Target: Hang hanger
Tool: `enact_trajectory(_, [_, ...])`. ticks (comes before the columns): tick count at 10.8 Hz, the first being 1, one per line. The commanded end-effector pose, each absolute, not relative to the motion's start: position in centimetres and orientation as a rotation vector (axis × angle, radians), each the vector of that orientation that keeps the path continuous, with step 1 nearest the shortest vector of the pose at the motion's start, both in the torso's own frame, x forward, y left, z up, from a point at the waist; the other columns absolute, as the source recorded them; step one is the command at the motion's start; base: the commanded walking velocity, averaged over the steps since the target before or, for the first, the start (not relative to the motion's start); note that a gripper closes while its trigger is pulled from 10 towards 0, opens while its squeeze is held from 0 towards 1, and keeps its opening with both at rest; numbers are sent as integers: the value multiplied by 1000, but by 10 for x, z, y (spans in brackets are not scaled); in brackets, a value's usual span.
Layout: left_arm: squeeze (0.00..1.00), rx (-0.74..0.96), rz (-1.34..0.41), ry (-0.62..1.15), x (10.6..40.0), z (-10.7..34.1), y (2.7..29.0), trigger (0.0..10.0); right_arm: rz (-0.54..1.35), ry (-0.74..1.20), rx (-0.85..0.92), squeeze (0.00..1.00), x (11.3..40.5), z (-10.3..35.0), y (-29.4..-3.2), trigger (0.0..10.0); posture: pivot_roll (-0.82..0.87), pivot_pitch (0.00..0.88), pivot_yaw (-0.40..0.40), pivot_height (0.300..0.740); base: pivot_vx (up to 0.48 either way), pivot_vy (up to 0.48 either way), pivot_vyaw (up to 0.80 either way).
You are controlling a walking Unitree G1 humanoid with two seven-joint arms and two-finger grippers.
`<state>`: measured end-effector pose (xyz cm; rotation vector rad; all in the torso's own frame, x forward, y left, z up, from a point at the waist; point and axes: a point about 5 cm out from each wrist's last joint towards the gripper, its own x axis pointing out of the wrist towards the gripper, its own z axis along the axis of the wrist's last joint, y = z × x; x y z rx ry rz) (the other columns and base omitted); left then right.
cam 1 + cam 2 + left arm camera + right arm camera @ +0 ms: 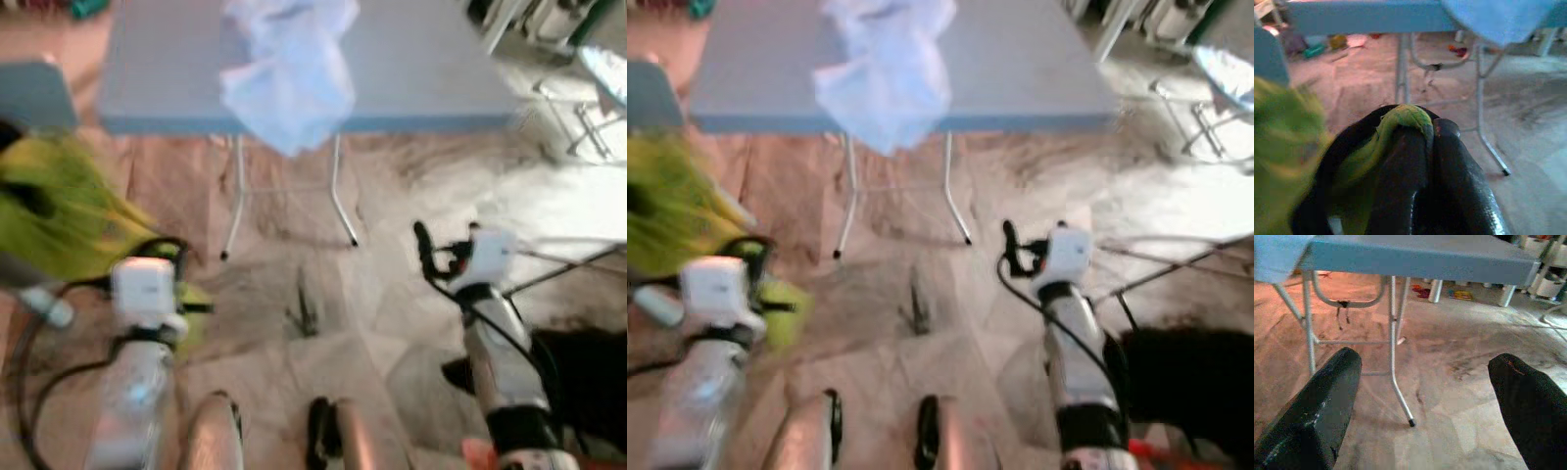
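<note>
Left gripper clenched on yellow-green garment, cloth pinched between fingers. Right gripper released, spread wide over marble floor. Ahead of both: folding table bearing pale blue cloth. Hanger not discernible.

You see the yellow-green garment motion-blurred and cut off at the picture's left edge; no hanger shape can be told within it.

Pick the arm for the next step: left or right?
Left, probably. The left gripper is already shut on the green garment. The right gripper is open and holds nothing, so it could steady the cloth. No hanger can be made out.
</note>
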<state>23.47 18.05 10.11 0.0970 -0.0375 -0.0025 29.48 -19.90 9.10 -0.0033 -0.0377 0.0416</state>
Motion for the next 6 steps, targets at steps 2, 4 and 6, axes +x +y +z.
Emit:
enact_trajectory(2, [0,112,-18,-27,236,101,182,10000,40,-34,11,0,295,90,-198,10000,130,237,-119,740,0,0,0])
enact_trajectory(4, [0,307,-84,9,238,91,183,10000,50,-30,17,0,296,89,-194,10000,130,233,-122,740,0,0,0])
enact_trajectory(6, [0,259,-89,15,240,95,190,10000,47,-16,21,0,297,88,-194,10000,130,233,-122,740,0,137,-288])
